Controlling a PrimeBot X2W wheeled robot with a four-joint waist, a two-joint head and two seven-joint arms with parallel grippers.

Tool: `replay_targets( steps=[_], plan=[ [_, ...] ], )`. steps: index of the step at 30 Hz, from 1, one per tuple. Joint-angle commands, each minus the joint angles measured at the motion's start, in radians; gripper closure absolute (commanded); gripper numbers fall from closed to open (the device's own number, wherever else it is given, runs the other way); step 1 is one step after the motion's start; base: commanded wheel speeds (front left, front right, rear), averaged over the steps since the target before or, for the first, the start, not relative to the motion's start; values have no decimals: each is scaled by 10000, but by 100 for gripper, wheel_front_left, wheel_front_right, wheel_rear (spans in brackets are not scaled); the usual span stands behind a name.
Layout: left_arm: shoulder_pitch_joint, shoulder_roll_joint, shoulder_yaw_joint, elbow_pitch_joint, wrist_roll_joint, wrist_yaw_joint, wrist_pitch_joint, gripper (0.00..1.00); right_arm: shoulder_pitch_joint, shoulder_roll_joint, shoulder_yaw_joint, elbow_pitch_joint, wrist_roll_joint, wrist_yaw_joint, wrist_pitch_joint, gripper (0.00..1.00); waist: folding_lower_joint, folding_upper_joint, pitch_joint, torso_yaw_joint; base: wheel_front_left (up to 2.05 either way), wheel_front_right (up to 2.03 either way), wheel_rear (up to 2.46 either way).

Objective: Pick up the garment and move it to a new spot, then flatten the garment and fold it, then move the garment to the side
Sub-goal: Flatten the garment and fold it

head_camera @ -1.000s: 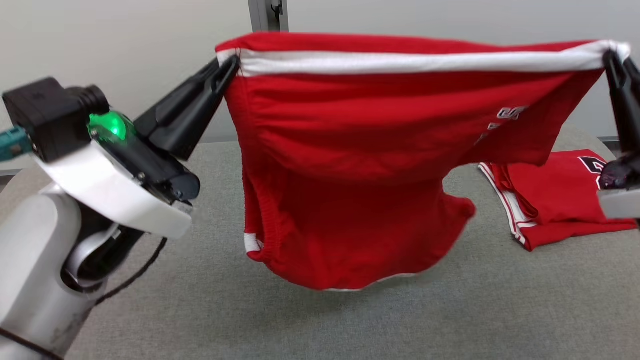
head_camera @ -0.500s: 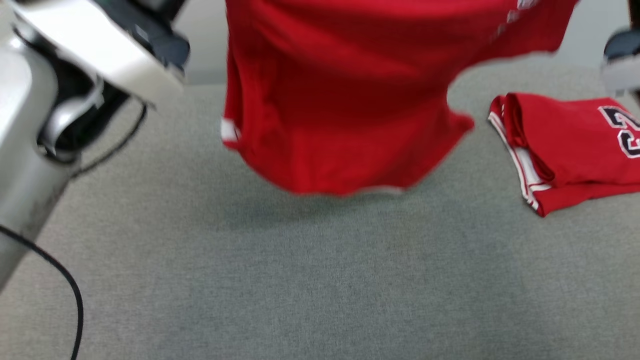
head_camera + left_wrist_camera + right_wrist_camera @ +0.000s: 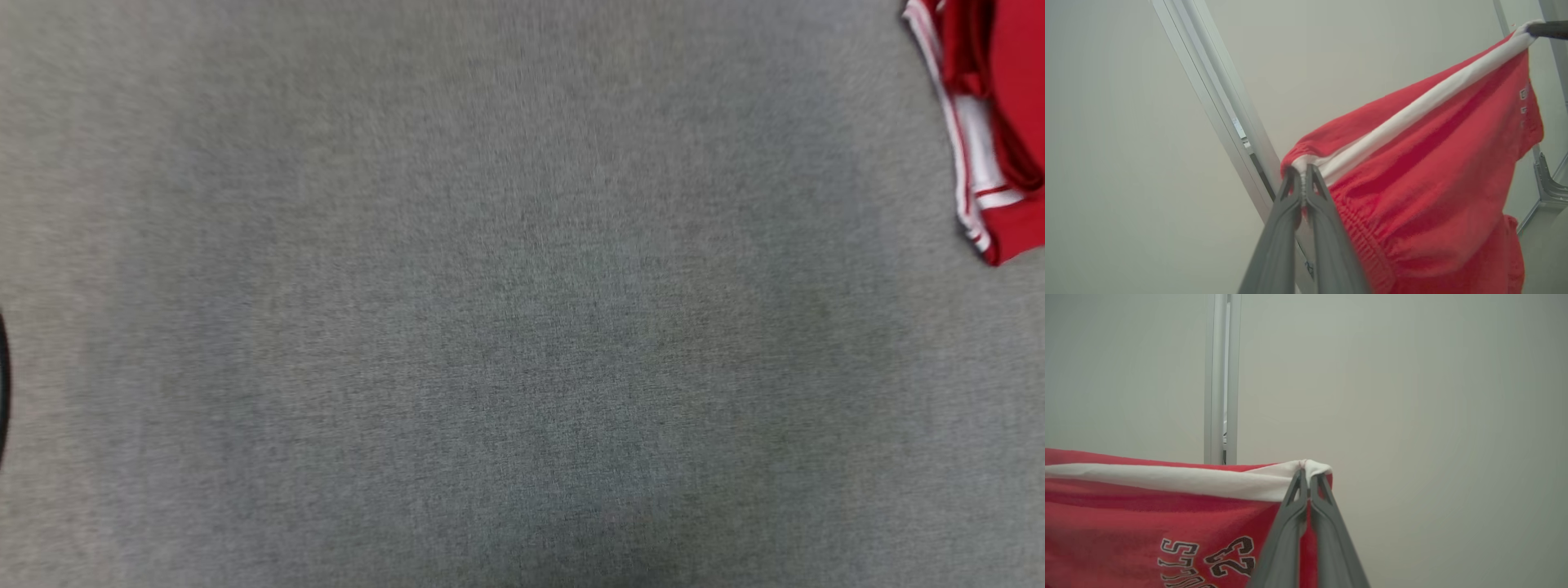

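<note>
2 red items: garment [image 3: 1433,171] hangs mid-air, white side stripe stretched btw left end effector [image 3: 1303,173] & right end effector [image 3: 1306,473], both clamped on it; 1 folded jersey [image 3: 1004,122] on desk [image 3: 490,327]. Head cam tilted down vs 0.5 s ago.

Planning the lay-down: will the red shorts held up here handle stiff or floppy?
Likely floppy: red shorts sag below the taut white side stripe. Probably light: left end effector and right end effector hold them by pinched corners.

Grey tabletop [image 3: 490,327], folded jersey [image 3: 1020,82] (red), post [image 3: 1220,375]
</note>
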Motion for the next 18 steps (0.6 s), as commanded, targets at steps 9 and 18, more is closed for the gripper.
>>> replay_targets(
  steps=[9, 18],
  plan=[
    [706, -256, 1118, -1555, 953, -2, -58, 100, 659, 468, -505, -1164, -1008, -2, -71, 100, 0, 0, 2271, -326, 0, 0, 0],
    [4739, 550, 673, -3790, 65, 1, -67, 100, 4338, -648, 571, -2261, -222, -2, -73, 100, 0, 0, 1382, -24, 0, 0, 0]
  ],
)
